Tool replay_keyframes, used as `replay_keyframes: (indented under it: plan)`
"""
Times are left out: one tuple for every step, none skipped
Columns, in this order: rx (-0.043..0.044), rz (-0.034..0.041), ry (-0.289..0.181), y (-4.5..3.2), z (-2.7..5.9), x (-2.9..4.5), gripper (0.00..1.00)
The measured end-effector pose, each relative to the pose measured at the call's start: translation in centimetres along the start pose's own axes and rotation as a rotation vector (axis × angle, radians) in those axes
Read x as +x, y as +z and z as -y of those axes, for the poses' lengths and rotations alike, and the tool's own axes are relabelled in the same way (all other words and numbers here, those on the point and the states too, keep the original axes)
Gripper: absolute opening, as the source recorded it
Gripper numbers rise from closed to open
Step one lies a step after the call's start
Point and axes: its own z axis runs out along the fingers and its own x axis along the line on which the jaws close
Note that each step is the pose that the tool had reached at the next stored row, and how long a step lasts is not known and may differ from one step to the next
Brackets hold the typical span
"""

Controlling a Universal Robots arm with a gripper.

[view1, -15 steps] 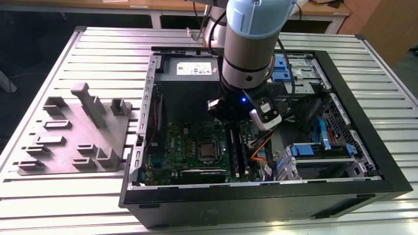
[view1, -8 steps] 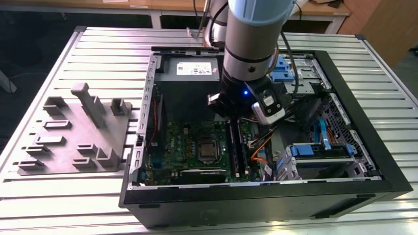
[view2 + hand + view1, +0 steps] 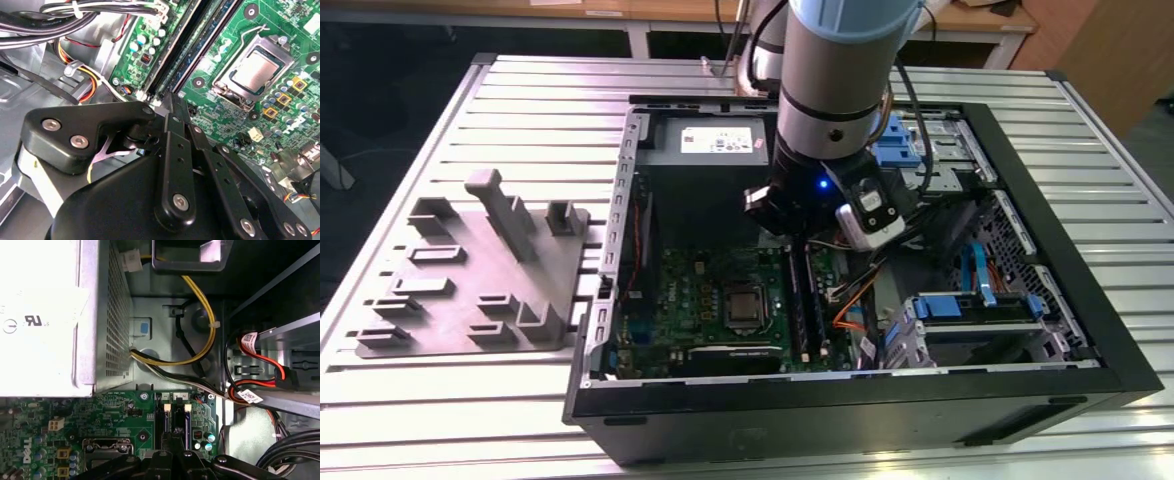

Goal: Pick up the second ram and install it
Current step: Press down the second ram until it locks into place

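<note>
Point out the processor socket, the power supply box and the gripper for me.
processor socket (image 3: 256, 70), second wrist view, on its metal cover plate.
power supply box (image 3: 45, 315), first wrist view, on its pale labelled face.
gripper (image 3: 175, 107), second wrist view, at its fingertips above the memory slots.

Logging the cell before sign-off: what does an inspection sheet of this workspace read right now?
Surface: ribbed metal table, carrying an open computer case.
Job's things: long black memory slots on the green motherboard, beside the processor socket. Second ram: cannot tell where it is.
Clutter: grey moulded fixture tray on the exterior view's left.
Gripper: low inside the case, over one end of the slots.
Cables: yellow and black bundle beside the power supply; red cable at the drive bay.
Surroundings: wooden desk behind the table.
</note>
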Motion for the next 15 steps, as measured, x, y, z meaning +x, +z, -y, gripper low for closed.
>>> replay_keyframes:
  plan:
    - [0.0004, 0.0000, 0.000, -0.01, 0.09, 0.00, 0.10]
    - [0.0010, 0.0001, 0.000, -0.01, 0.21, -0.01, 0.10]
    - [0.0017, 0.0001, 0.000, -0.02, 0.37, -0.01, 0.10]
    - [0.0023, 0.0001, 0.000, -0.04, 0.57, -0.01, 0.10]
    - [0.0027, 0.0001, 0.000, -0.06, 0.84, -0.01, 0.10]
    - [0.0027, 0.0001, 0.000, -0.08, 1.15, -0.02, 0.10]
    - [0.0025, 0.0001, 0.000, -0.10, 1.47, -0.02, 0.10]
    - [0.0028, 0.0001, 0.000, -0.13, 1.79, -0.03, 0.10]
    - [0.0029, 0.0001, 0.000, -0.16, 2.12, -0.03, 0.10]
    - [0.0030, 0.0001, 0.000, -0.18, 2.44, -0.04, 0.10]
    - [0.0029, 0.0002, 0.000, -0.20, 2.77, -0.04, 0.10]
    - [0.0031, 0.0001, 0.000, -0.23, 3.12, -0.04, 0.10]
    - [0.0034, 0.0001, 0.000, -0.26, 3.44, -0.05, 0.10]
    - [0.0036, 0.0001, 0.000, -0.28, 3.76, -0.05, 0.10]
    - [0.0035, 0.0002, 0.000, -0.30, 4.06, -0.06, 0.10]
